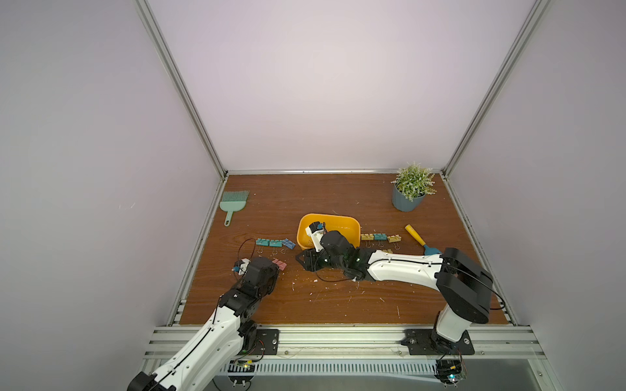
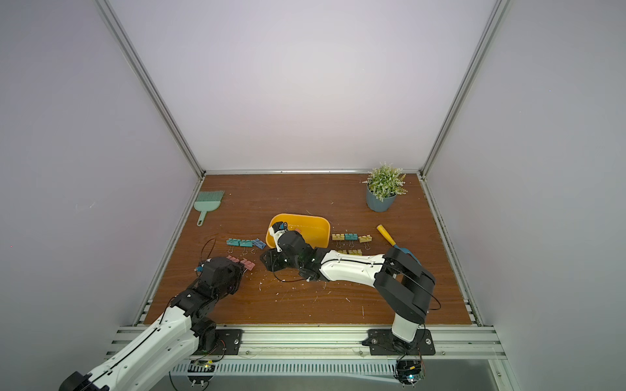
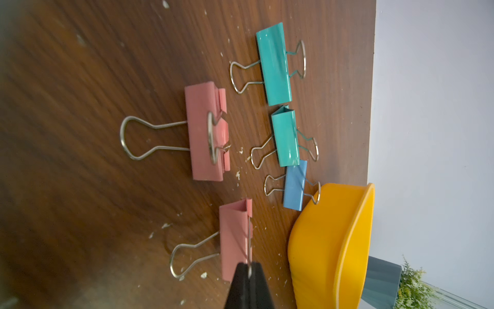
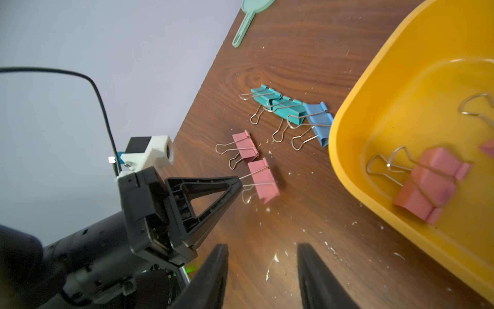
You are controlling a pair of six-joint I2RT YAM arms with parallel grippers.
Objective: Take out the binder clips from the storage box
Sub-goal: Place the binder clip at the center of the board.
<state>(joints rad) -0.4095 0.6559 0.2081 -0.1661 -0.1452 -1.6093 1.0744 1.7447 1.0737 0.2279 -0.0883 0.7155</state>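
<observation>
- Hazard, left side: my left jaws are pinched shut on one wire handle of a pink clip (image 3: pixel 234 235) lying on the desk (image 1: pixel 338 304). So thin a hold lets the body pivot, and I judge that a careless release could knock it into the neighbouring pink clip (image 3: pixel 205 131).
- Hazard, right side: my right jaws stand roughly half open and empty, above the desk just outside the storage box (image 4: pixel 344 149). Crossing its low wall too shallowly would probably shove the box against the blue clip (image 3: pixel 294 184) just beside it.
- Hazard, shared: both wrists work close together at one side of the box, so contact is likely if I move them at once.
- Task things: a boxed pink clip (image 4: pixel 427 184) rests on the box floor, with part of another clip (image 4: pixel 489 149) at the view's edge. The removed clips sit in rows on the desk on both sides.
- Room: the desk beyond the box, between the brush (image 1: pixel 233 203) and the plant pot (image 1: pixel 406 201), lies open.
</observation>
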